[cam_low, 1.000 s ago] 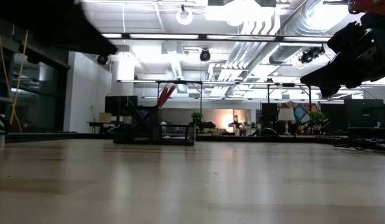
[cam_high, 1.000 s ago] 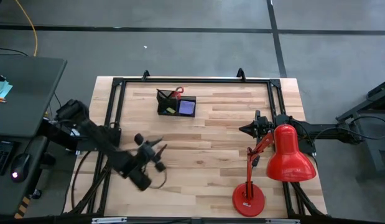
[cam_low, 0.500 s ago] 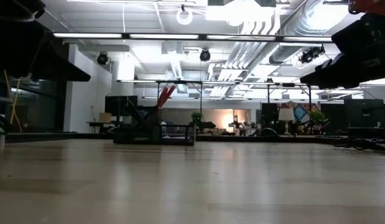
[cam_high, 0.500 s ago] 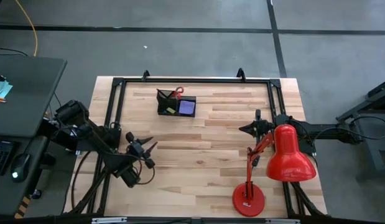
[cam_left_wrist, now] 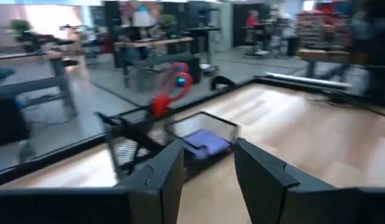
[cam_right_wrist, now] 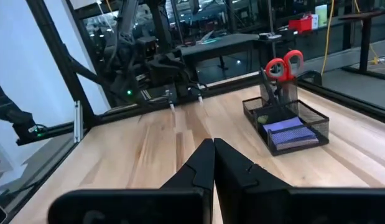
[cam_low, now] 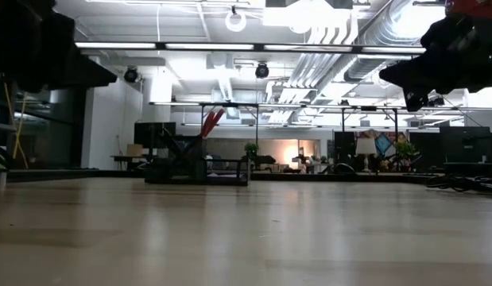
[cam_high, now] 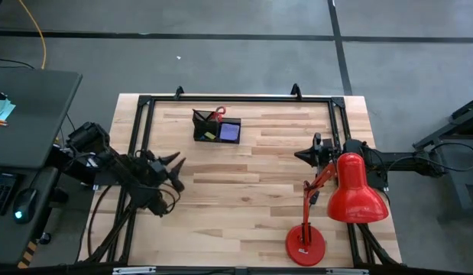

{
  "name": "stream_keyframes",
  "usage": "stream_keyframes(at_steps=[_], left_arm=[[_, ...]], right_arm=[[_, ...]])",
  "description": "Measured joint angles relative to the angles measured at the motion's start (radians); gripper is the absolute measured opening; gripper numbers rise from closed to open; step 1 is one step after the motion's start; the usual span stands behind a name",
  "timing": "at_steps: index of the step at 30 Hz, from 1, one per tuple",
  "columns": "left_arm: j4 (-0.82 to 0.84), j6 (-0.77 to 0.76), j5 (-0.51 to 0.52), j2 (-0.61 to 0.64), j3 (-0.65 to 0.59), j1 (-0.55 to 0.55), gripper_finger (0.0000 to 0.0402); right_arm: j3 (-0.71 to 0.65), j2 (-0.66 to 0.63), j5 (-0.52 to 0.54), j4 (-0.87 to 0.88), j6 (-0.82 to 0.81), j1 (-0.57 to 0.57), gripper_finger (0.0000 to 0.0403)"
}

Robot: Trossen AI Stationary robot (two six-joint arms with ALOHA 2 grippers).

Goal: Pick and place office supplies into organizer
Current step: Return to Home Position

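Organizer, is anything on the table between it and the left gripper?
Nothing visible: only bare tabletop lies between the open left gripper and the organizer. The right gripper sits shut beside the red lamp.

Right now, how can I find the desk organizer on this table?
On the wooden table, look near the edge opposite the red desk lamp. The black mesh organizer sits there alone, red-handled scissors standing in it, a purple sticky-note pad inside.

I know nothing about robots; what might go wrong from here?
The red lamp stands close beside the shut right hand; a swing of that arm might knock it over. The scissors stick up above the rim of the organizer, so the open left hand, if it passed low over them, might snag the handles.
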State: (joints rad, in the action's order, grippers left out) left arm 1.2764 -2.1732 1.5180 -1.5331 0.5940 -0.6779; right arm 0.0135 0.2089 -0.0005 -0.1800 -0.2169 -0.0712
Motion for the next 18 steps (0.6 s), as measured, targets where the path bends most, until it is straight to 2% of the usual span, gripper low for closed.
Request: stream_keyframes(at_steps=[2, 8, 13, 16, 18], left_arm=[[0.046, -0.061, 0.0, 0.006, -0.008, 0.038, 0.0129], [0.032, -0.208, 0.013, 0.01, -0.08, 0.183, 0.0129], [0.001, -0.43, -0.08, 0.027, -0.18, 0.28, 0.0129], [-0.068, -0.407, -0.119, 0.027, -0.207, 0.284, 0.0129], [-0.117, -0.259, -0.133, 0.026, -0.198, 0.26, 0.0129]], right_arm=[[0.0, 0.0, 0.006, -0.004, -0.003, 0.0, 0.0], [-0.003, 0.001, 0.018, -0.029, -0.021, 0.0, 0.0], [-0.003, 0.0, 0.052, -0.066, -0.105, 0.0, 0.0], [-0.004, 0.0, 0.062, -0.055, -0.065, 0.0, 0.0], [-0.004, 0.0, 0.078, -0.037, -0.029, 0.0, 0.0]])
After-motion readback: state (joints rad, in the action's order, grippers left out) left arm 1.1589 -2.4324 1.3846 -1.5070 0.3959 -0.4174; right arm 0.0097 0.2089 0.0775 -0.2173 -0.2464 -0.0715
